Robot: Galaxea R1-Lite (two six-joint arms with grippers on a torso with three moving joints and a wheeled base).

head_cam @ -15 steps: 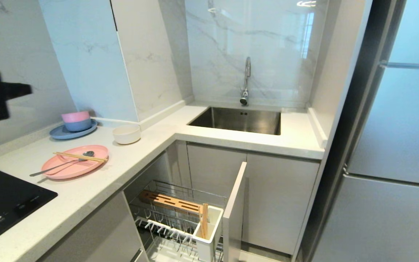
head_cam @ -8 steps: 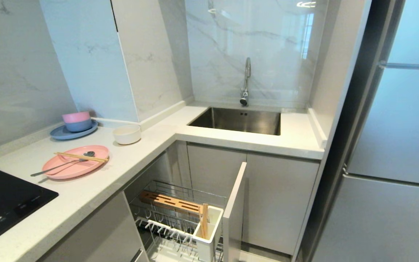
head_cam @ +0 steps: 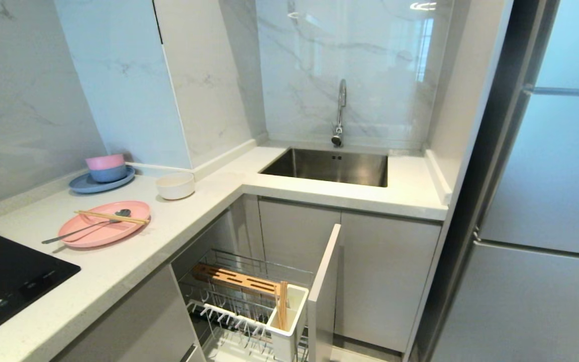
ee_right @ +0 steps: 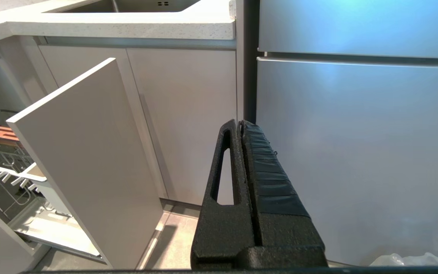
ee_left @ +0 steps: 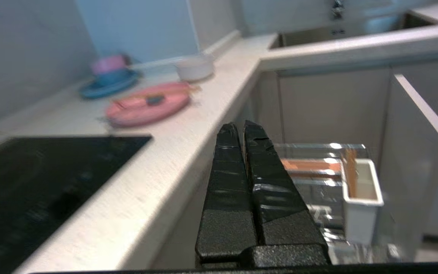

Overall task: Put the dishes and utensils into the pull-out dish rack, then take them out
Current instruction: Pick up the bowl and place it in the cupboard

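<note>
While no writing can be read anywhere, both the left gripper (ee_left: 240,127) and right gripper (ee_right: 238,125) hang pressed together and empty, the pink plate (head_cam: 104,230) bearing chopsticks (head_cam: 111,216) and spoon (head_cam: 86,228) on the counter (head_cam: 133,261), the bowl (head_cam: 175,185) at its one o'clock, the rack (head_cam: 239,301) pulled out.

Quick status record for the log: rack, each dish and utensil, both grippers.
rack: pull-out dish rack open
cutlery box: holds wooden sticks
pink plate: on counter
chopsticks: across the plate
spoon: on the plate, handle overhanging
white bowl: on counter, behind the plate
left gripper: shut, empty
right gripper: shut, empty, near fridge
</note>
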